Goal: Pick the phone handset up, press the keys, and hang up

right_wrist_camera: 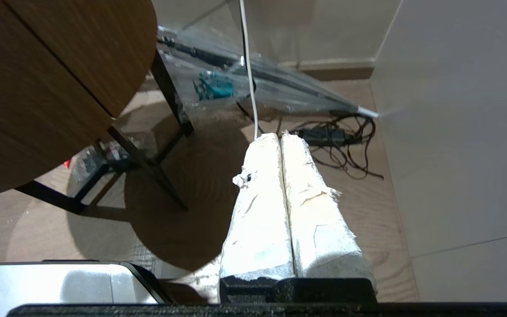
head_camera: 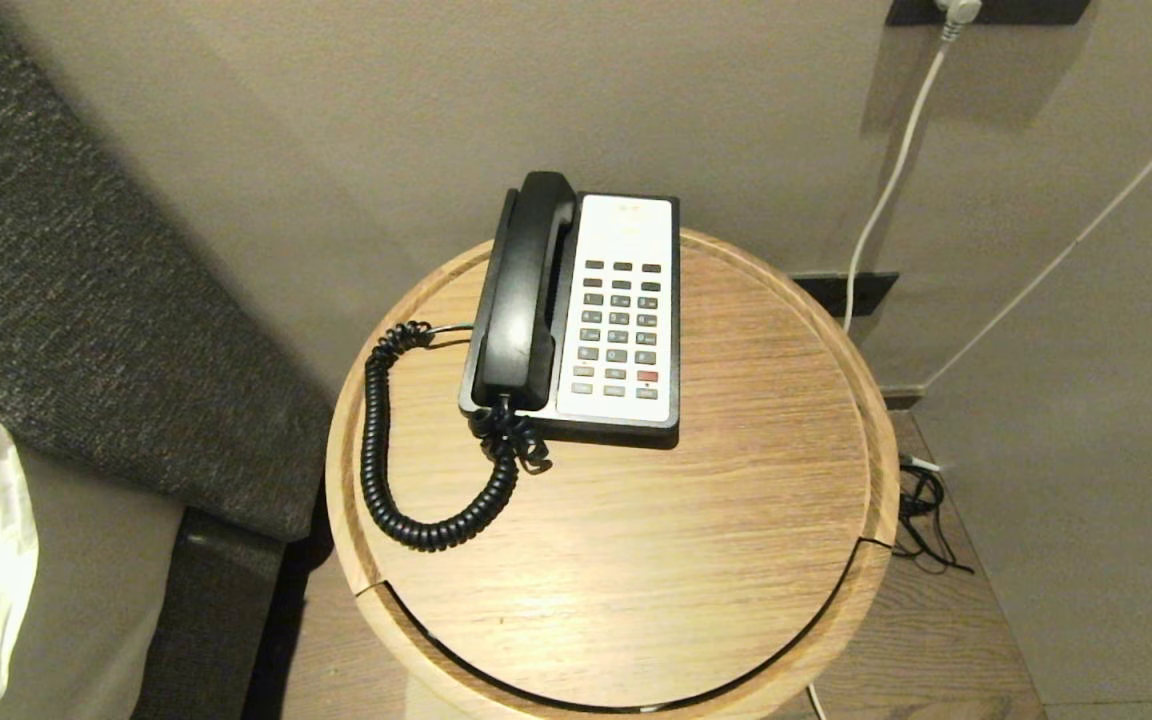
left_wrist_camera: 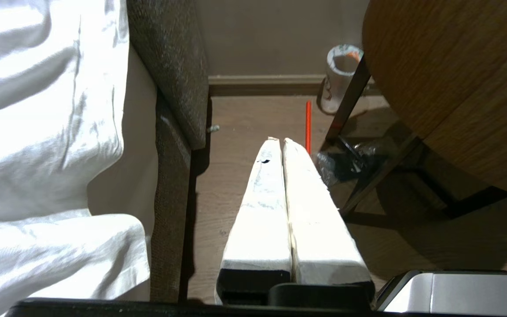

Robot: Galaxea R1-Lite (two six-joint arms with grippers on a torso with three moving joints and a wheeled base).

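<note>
The phone handset (head_camera: pixel 526 290) lies seated in its cradle on the left side of the phone base (head_camera: pixel 621 315), at the rear of the round wooden counter (head_camera: pixel 736 500). Its coiled cord (head_camera: pixel 381 450) loops across the counter. The left tool (left_wrist_camera: pixel 280 141) and right tool (right_wrist_camera: pixel 280 135) hang below counter level, fingers pressed together, holding nothing.

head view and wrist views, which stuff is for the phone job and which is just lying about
For the job: phone handset on its cradle, coiled cord, phone base with the keys.

Lying about: paper cup, orange straw, power adapter, white cable, bed sheet.
</note>
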